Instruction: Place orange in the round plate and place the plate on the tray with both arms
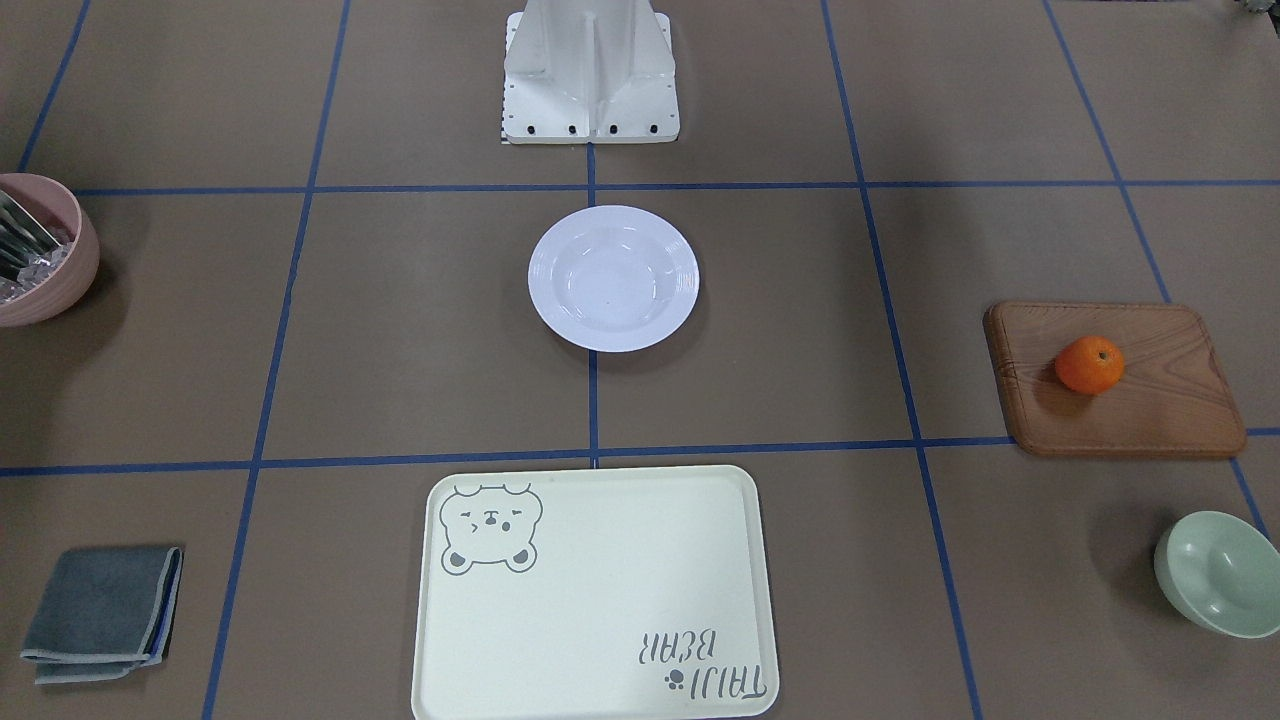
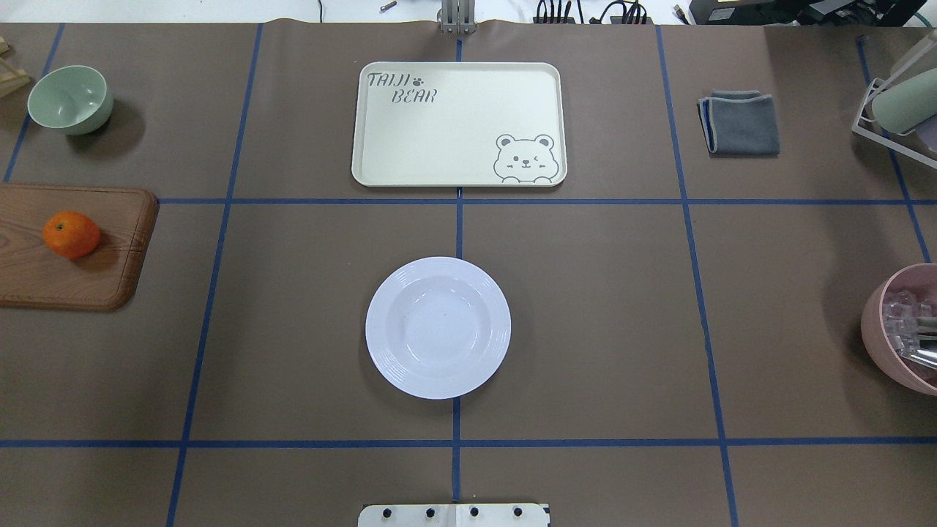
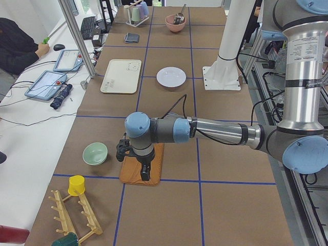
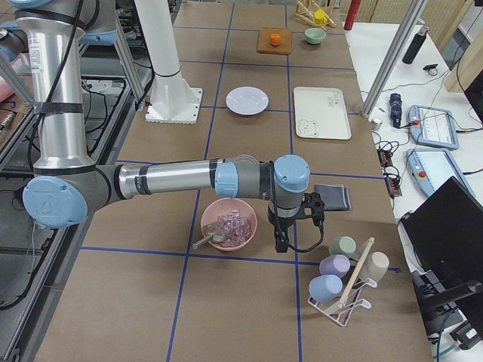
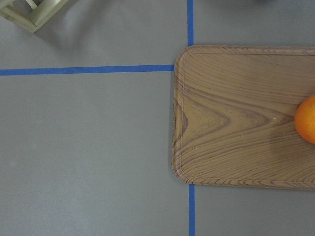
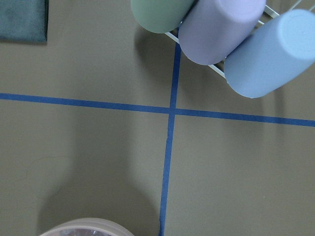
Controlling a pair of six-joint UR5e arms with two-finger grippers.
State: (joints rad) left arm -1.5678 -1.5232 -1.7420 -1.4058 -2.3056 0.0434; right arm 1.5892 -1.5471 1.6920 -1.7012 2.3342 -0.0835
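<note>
1. The board [image 5: 236, 118] is wooden with rounded corners and a grooved border. It fills the right half of the view and is cut off by the right edge.
2. The orange [image 5: 307, 120] rests on the board at the right edge. Only its left part shows.
3. The table [image 5: 83, 157] is grey-brown.
4. One blue tape strip [image 5: 88, 70] runs from the left edge to the board's left side. A crossing strip [image 5: 190, 19] passes under the board.
5. A pale wooden rack [image 5: 34, 12] shows at the top left corner, well apart from the board.
</note>
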